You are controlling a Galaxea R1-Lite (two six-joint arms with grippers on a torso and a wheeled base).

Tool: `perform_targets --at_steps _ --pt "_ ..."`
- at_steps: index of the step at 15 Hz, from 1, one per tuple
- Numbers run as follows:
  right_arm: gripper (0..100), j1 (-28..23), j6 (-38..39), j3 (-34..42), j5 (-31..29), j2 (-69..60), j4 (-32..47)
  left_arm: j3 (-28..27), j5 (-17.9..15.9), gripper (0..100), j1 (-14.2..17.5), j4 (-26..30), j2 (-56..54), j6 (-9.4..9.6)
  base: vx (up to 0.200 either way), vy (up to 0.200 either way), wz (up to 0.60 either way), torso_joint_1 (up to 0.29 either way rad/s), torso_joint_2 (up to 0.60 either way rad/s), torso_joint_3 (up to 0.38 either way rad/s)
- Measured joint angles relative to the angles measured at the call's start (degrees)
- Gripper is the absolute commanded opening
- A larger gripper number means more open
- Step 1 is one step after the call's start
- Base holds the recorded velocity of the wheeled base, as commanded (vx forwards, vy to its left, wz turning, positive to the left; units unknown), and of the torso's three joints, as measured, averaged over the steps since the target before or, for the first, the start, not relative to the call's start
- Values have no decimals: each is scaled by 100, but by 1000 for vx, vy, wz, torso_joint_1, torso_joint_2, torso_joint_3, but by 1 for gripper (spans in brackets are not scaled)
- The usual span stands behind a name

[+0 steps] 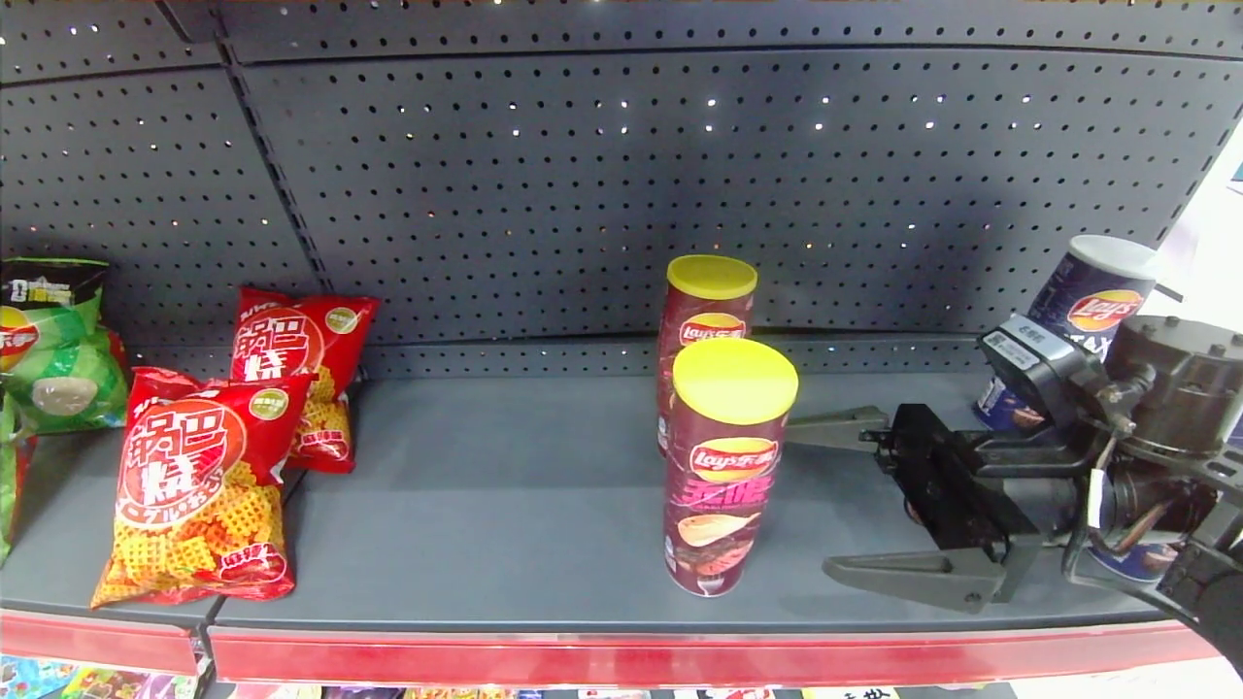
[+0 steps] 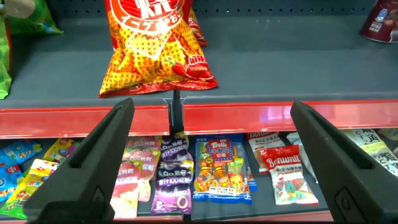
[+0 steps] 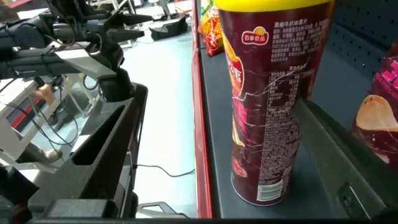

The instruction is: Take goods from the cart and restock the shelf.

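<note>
**Right gripper (image 1: 811,497) open beside the front can (image 1: 726,466)**

Holds nothing: jaws spread wide, low over the shelf (image 1: 505,505) near its front edge, with the fingertips (image 1: 825,427) just beside the front can. Hard to tell whether one fingertip touches the can's side. Upright and close to the front edge, with the back can (image 1: 707,320) right behind it near the back wall. Looks put in place and let go, so probably counts as done.

Same with the left gripper (image 2: 211,109): wide open, holding nothing, out in front of the shelf's red front edge, near the red snack bags (image 2: 155,56) toward the shelf's left end.

Leaves a wide bare stretch of shelf between the bags and the cans, so most likely more goods to fetch and set down.

Hides part of the blue can (image 1: 1088,301) at the shelf's right end behind the right arm. Cuts off the green bag (image 1: 53,340) at the left end. No telling how much waits in the cart.
</note>
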Motion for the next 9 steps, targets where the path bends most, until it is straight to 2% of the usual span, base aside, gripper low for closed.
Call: perform_targets --at_steps 9 --pt "100 -5 0 113 -9 -34 2 0 0 100 0 -1 0 -2 0 0 0 0 0 0"
